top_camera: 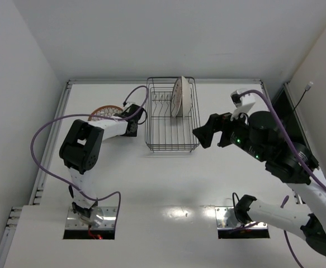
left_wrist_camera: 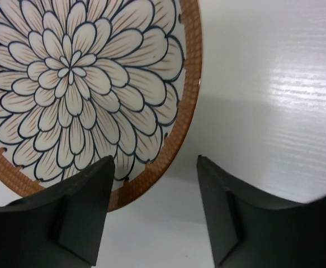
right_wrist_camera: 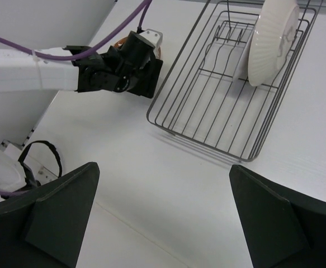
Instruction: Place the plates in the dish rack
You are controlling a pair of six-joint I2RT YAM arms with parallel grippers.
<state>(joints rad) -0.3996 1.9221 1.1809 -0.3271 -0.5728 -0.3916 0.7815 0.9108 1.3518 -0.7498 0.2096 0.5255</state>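
Two risks, my read, both in plate handling.

Layout:
- The counter [top_camera: 168, 190] is smooth and white.
- The rack [top_camera: 173, 149] is at upper centre of the top view, and its lower half is bare wire.
- The racked plate [top_camera: 178, 96] stands on edge in the tines at the rack's upper right.
- The flat plate [top_camera: 103, 113] lies face up on the counter, left of the rack and near it, partly under the left arm.
- The left tool [left_wrist_camera: 155, 162] is closing with jaws still apart, one finger over the flat plate's orange rim and the other over bare counter.
- The right tool [right_wrist_camera: 164, 167] is released with jaws wide and nothing held, at the right of the rack.

Risk 1: the flat plate sits flush on a slick counter. Closing could skid it, or pinch only the rim lip so it slips on the lift.

Risk 2: loading next to the racked plate could knock it or snag a wire if the plate comes in tilted.

Counts:
- Counter: 1
- Rack: 1
- Arms: 2
- Plates: 2 sure, 1 racked and 1 flat. A pale shape behind the racked plate in the right wrist view may be a third, but I cannot tell.
- Tools: 2
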